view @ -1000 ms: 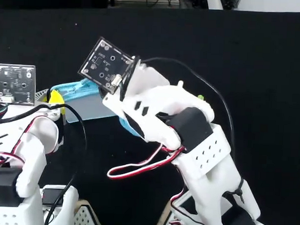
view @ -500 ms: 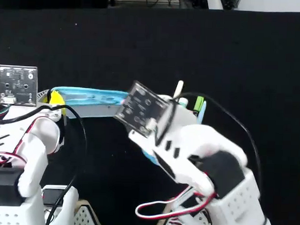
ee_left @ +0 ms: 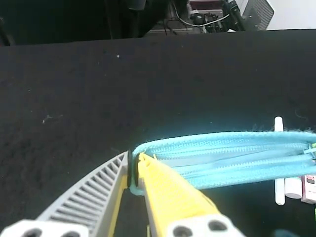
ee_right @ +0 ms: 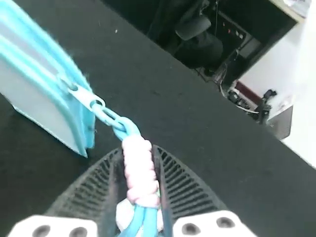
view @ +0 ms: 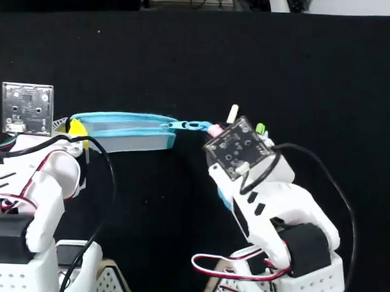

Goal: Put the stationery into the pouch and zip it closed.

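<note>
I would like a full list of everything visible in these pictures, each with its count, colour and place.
pouch: one, light blue, held above the table, one end in the left gripper
zip slider: one, light blue, at the pouch's end nearer the right arm
pink cord: one, pink, braided, linked to the zip slider
white pen: one, white, on the table beyond the slider end
green item: one, green, near the white pen, partly hidden
table: one, black
left gripper: yellow and grey fingers, shut on the pouch
right gripper: grey fingers, shut on the pink cord
</note>
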